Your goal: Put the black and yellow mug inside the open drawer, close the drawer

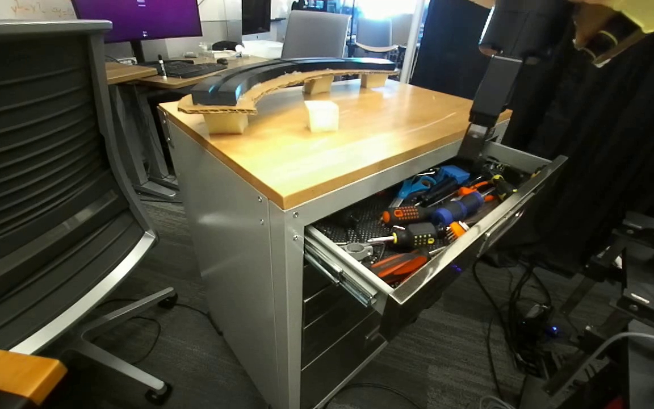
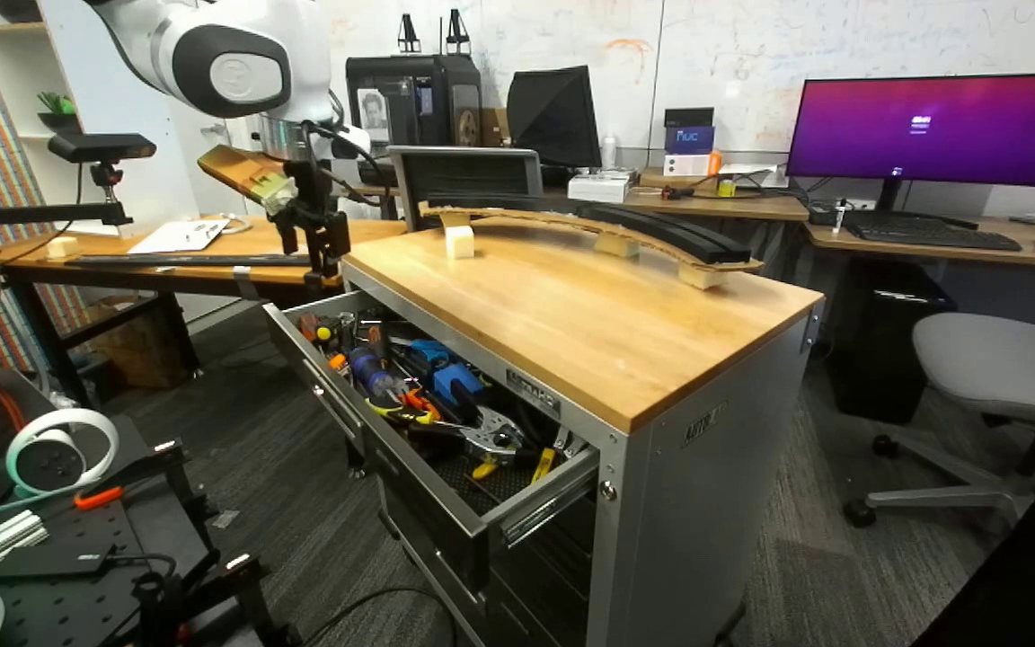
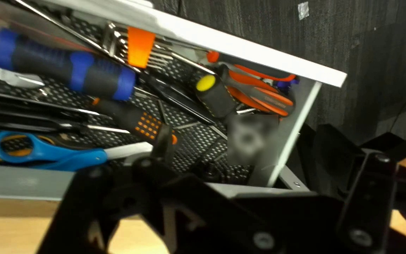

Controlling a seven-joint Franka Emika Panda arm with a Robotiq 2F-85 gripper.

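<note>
In an exterior view, "NUC" stands on a blue box [image 2: 689, 139] at upper right; lettering beginning "AUTO" marks the cabinet's side panel [image 2: 706, 503], right of centre, its end unclear. Writing on the front plate [image 2: 533, 391], purple screen [image 2: 940, 135], whiteboard [image 2: 751, 40] and, in the wrist view, orange-and-grey handles [image 3: 273, 99] cannot be read.

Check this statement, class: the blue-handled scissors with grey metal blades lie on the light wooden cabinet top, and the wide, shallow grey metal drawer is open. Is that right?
Not quite: the wrist view shows the blue-handled scissors lying inside the grey metal drawer, not on the light wooden cabinet top. The drawer is indeed open.
</note>
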